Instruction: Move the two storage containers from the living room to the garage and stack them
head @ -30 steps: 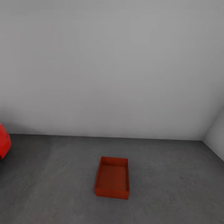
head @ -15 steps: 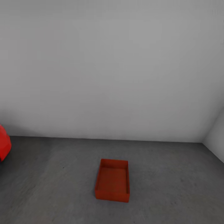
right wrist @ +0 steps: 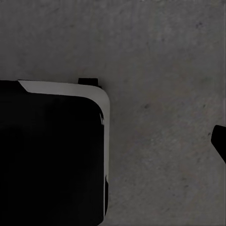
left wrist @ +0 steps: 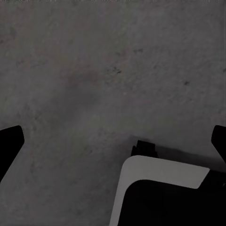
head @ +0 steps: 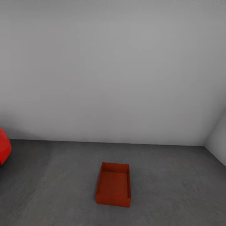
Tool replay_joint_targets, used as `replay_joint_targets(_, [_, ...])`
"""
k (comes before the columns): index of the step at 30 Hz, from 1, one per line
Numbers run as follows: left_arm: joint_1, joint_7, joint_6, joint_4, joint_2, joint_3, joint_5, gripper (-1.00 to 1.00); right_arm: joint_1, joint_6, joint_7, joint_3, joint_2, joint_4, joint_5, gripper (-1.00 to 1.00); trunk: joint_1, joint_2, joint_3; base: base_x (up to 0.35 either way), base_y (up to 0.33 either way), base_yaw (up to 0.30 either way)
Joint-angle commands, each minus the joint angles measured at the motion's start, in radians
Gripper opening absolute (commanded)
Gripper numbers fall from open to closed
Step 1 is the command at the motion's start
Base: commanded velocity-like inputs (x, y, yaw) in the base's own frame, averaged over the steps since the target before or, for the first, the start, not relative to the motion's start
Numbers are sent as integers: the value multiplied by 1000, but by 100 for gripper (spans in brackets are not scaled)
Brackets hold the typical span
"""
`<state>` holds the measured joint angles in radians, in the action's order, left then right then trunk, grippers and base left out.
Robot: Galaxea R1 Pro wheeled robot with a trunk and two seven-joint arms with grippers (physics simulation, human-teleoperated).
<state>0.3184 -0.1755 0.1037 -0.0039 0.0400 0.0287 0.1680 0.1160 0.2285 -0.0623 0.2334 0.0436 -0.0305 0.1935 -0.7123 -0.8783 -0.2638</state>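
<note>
Orange-red bin: one container (head: 113,184) sat on the grey concrete floor (head: 175,182), open top up and nothing in it, long side running away from the robot, well apart from the white wall (head: 113,69) behind it.

Spot in the room: pretty much dead ahead in the head view, a bit of the red car (head: 4,150) poking in at the left edge, a corner of the room off to the right. So yeah, this was the garage.

Second bin: nothing stacked on the first one, so by my read half the job was still open and the robot's next errand was the other bin.

Left gripper (left wrist: 113,146): fingers (left wrist: 9,143) spread wide at the edges of its wrist view, bare concrete between them, gripping nothing. The white and black base (left wrist: 160,193) of the robot sat below it.

Right gripper: just one dark fingertip (right wrist: 219,139) showed over the floor next to the base (right wrist: 52,150), so honestly I couldn't tell if it was spread or closed. Nothing in it that I could see.

How I'd do it well: I'd leave this bin exactly where it lay, since there was free floor all round it for coming in straight later. When turning the base, I'd swing wide of the car side and not clip the bin.
</note>
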Motion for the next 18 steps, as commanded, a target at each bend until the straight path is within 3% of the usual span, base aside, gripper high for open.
replay_joint_targets(1, [1, -1, 4, 1, 0, 4, 8, 100, 1, 7, -1, 9, 0, -3, 9, 100, 0, -1, -1, 0, 0, 0])
replay_joint_targets(12, [1, -1, 4, 1, 0, 4, 8, 100, 1, 8, -1, 12, 2, -3, 6, 100, 0, -1, 2, 0, 0, 2])
replay_joint_targets(18, [1, -1, 4, 1, 0, 4, 8, 100, 1, 9, -1, 11, -2, -3, 8, 100, 0, -1, 8, 0, 0, 92])
